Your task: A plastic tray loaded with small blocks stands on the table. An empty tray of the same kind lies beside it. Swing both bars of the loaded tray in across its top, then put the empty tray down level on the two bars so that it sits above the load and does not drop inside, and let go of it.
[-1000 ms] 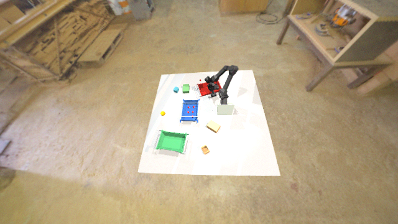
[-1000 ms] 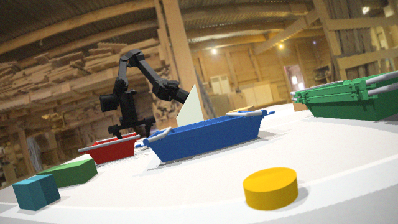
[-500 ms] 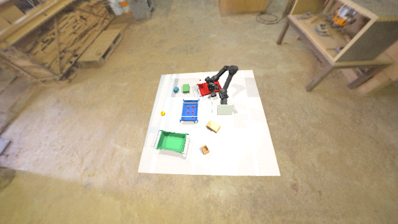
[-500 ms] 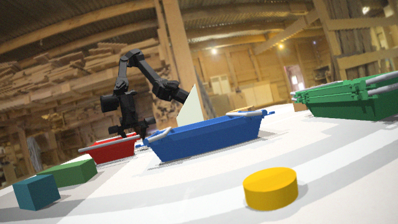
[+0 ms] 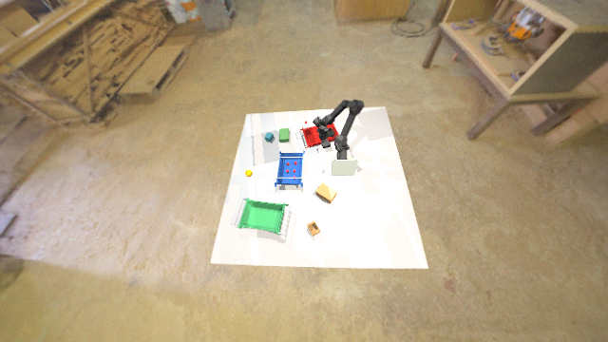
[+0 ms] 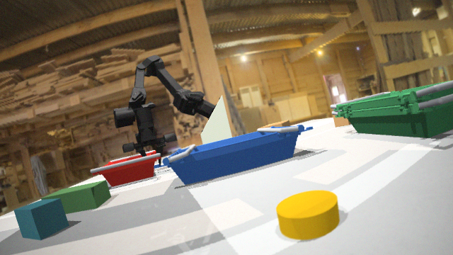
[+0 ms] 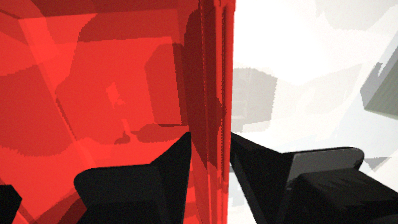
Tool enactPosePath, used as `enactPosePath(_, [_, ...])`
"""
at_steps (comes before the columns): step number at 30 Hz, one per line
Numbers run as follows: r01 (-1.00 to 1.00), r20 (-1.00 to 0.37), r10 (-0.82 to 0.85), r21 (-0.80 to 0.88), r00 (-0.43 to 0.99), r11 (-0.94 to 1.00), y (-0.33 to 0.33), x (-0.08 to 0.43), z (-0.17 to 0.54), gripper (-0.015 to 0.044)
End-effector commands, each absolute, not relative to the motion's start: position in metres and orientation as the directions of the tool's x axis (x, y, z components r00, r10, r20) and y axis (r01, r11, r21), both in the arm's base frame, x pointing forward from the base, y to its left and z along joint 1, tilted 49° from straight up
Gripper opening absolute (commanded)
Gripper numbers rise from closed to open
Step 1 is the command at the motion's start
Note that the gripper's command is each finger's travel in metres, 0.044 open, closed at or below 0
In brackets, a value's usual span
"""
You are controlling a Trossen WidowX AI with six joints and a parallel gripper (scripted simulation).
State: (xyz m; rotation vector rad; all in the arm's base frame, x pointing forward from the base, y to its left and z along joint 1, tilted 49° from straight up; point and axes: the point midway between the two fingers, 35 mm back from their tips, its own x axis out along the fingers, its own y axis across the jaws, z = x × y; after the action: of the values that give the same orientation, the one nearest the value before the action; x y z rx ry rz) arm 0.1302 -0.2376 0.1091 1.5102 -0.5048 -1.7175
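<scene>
The blue tray [image 5: 280, 168] [image 6: 237, 157] holds several small red blocks [image 5: 288, 164]. One wire bar [image 5: 290, 157] [image 6: 182, 154] and the other wire bar [image 5: 289, 178] [image 6: 277, 129] lie in across its top near its two ends. The empty red tray [image 5: 311, 137] [image 6: 131, 171] [image 7: 125, 100] stands on the table beyond one end of it, with a wire bar [image 6: 124, 163] swung out. My gripper [image 6: 151, 158] [image 7: 206, 134] is partly open, pointing down, one finger inside and one outside the red tray's long wall. Whether both fingers touch the wall cannot be told.
An empty green tray [image 5: 263, 216] [image 6: 389, 122] stands past the blue tray. A pale upright panel [image 5: 344, 167] [image 6: 219, 124] is by the arm's base. Also there: tan block [image 5: 326, 193], small orange box [image 5: 313, 228], yellow disc [image 5: 248, 173] [image 6: 308, 216], green block [image 5: 284, 135] [image 6: 81, 198], teal block [image 5: 269, 137] [image 6: 40, 219].
</scene>
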Motion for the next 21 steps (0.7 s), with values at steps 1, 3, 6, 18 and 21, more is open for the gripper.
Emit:
enactPosePath(1, [0.297, -0.653, -0.757, 0.725, 0.01, -0.622, -0.2367, 0.1302, 0.1078, 0.0129])
enactPosePath(3, [0.297, -0.653, -0.757, 0.725, 0.01, -0.622, -0.2367, 0.1302, 0.1078, 0.0116])
enactPosePath(6, [0.297, -0.653, -0.757, 0.725, 0.01, -0.622, -0.2367, 0.1302, 0.1078, 0.0096])
enactPosePath(18, [0.297, -0.655, -0.756, 0.724, 0.01, -0.623, -0.2337, 0.1312, 0.1101, 0.0016])
enactPosePath(21, [0.295, -0.658, -0.753, 0.721, 0.01, -0.627, -0.2267, 0.1331, 0.1156, 0.0])
